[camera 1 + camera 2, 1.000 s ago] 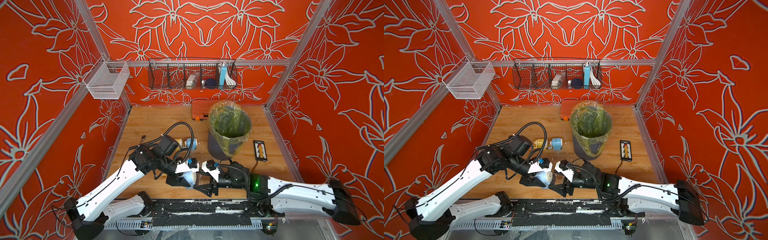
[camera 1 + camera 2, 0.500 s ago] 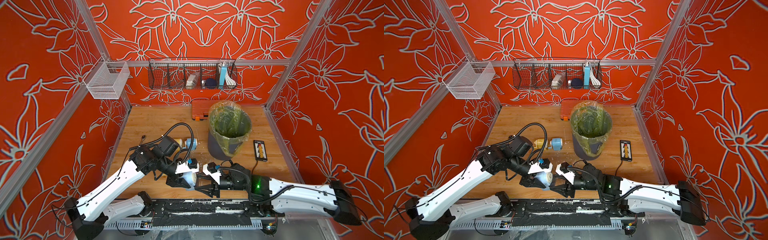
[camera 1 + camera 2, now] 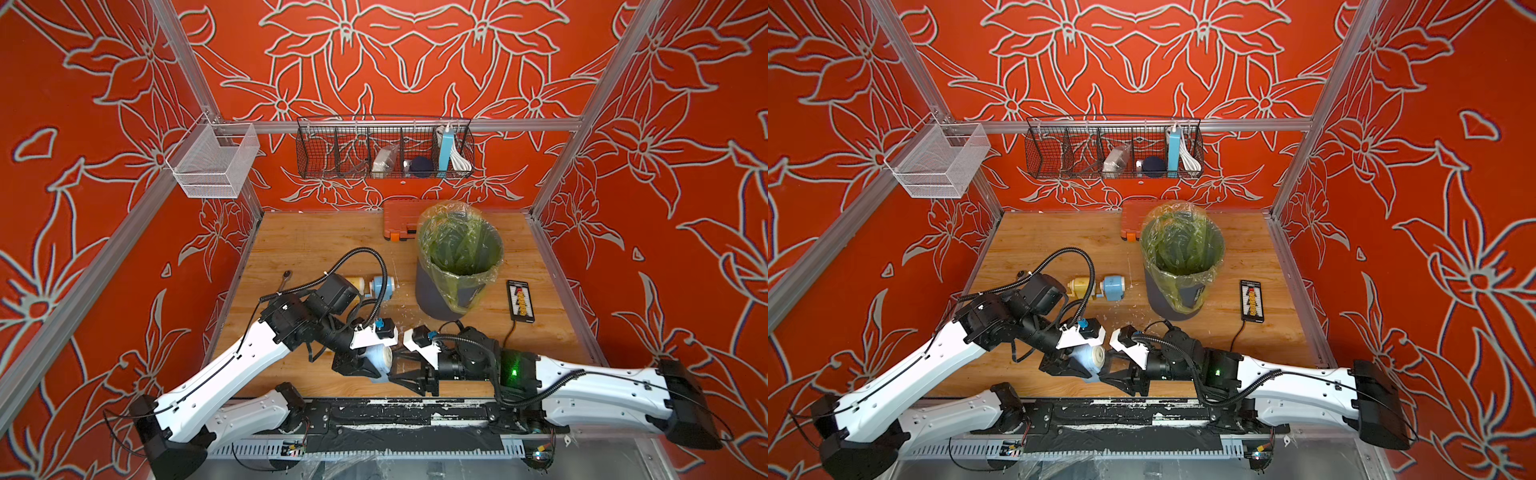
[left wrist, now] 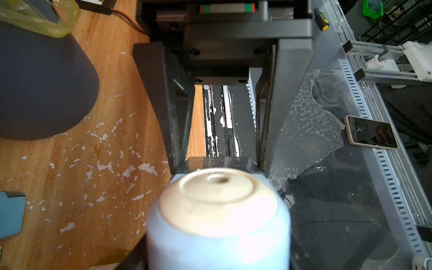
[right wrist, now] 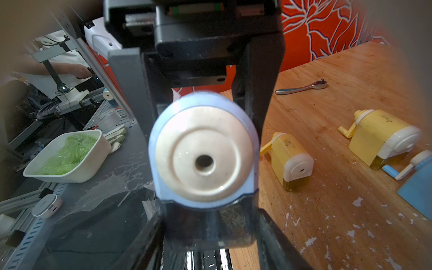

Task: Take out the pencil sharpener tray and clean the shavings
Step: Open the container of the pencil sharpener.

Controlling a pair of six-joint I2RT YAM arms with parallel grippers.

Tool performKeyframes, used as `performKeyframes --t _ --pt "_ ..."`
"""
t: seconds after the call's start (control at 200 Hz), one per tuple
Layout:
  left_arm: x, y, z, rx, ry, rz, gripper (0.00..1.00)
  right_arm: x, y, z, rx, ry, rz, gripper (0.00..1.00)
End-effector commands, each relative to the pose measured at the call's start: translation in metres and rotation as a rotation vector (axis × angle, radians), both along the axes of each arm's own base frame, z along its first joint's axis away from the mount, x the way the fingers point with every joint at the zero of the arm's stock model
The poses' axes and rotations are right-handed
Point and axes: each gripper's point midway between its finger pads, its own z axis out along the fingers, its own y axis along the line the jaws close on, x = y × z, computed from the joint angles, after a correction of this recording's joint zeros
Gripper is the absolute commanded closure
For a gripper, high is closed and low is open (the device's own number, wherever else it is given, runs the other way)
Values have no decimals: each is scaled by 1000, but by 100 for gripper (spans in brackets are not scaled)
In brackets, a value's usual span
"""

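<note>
Two grippers meet nose to nose over the near edge of the worktop (image 3: 316, 245). The left gripper (image 3: 374, 366) has its fingers clamped on the body of a light blue sharpener (image 5: 203, 154) and holds it in the air, with the cream face and the pencil hole turned toward the right arm. The right gripper (image 4: 219, 161) has its fingers pinching the tray (image 5: 208, 228), a dark clear box at the bottom of this sharpener. Under the grippers and a little farther, many small white flakes lie scattered on the wood, up to the foot of the grey bin (image 3: 432, 295) with a green liner. Beside the bin, on the left arm's side, lie a second blue sharpener (image 3: 383, 286) and a yellow sharpener (image 3: 1079, 286), and then a ratchet wrench (image 3: 285, 277). Behind the bin, an orange case (image 3: 397, 220) lies at the back wall.
</note>
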Motion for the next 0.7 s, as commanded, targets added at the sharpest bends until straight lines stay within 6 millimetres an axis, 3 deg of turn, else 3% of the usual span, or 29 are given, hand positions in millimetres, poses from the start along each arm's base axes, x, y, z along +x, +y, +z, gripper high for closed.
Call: performKeyframes --t 0.0,0.11,0.696 --pt "-7 0 3 -17 -5 -25 100 7 4 18 56 28 -40 71" --pt "-11 2 9 -42 -28 -27 100 7 4 18 53 32 -46 100" --pt "-23 -1 12 -72 -27 -66 100 25 -31 31 119 -43 -187 100"
